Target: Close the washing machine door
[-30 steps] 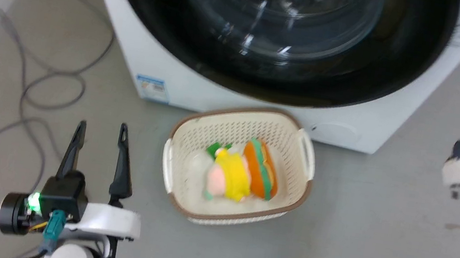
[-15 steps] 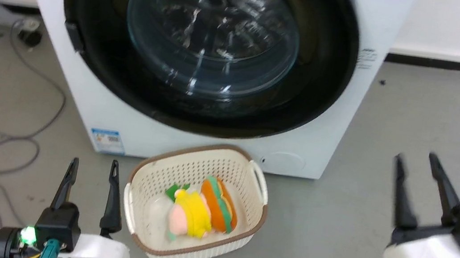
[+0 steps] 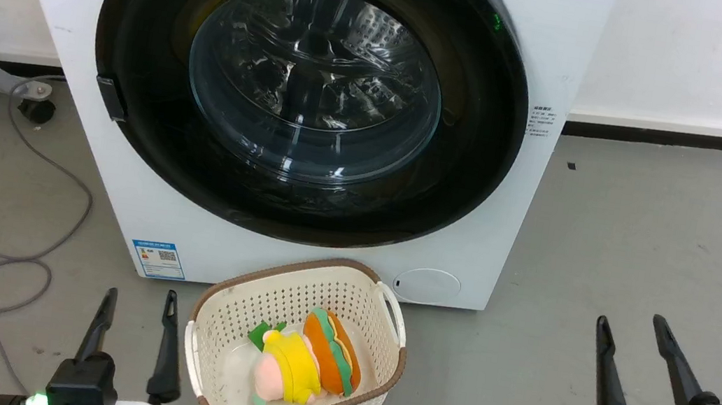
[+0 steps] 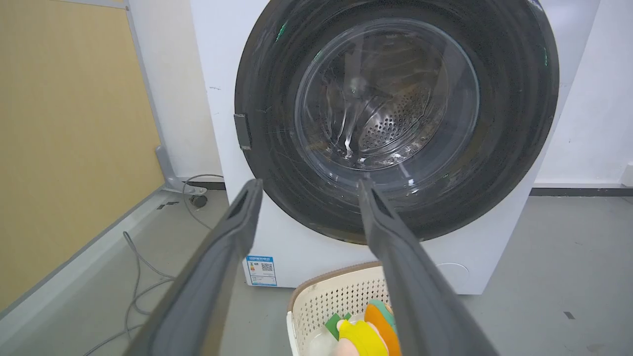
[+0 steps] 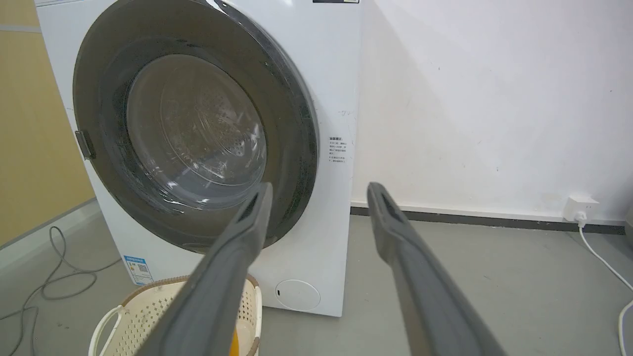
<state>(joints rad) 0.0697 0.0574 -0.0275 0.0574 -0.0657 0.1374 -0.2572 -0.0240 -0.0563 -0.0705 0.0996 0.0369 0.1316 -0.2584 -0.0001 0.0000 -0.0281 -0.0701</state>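
The left jaws and right jaws stand spread and empty in the lower corners. At upper centre, the door lies flush against the washing machine. If its latch has not caught, it could swing out over the basket just below.

Grey floor: white washing machine stands at its back edge by the wall; cream basket just before it; grey cables looped at left.
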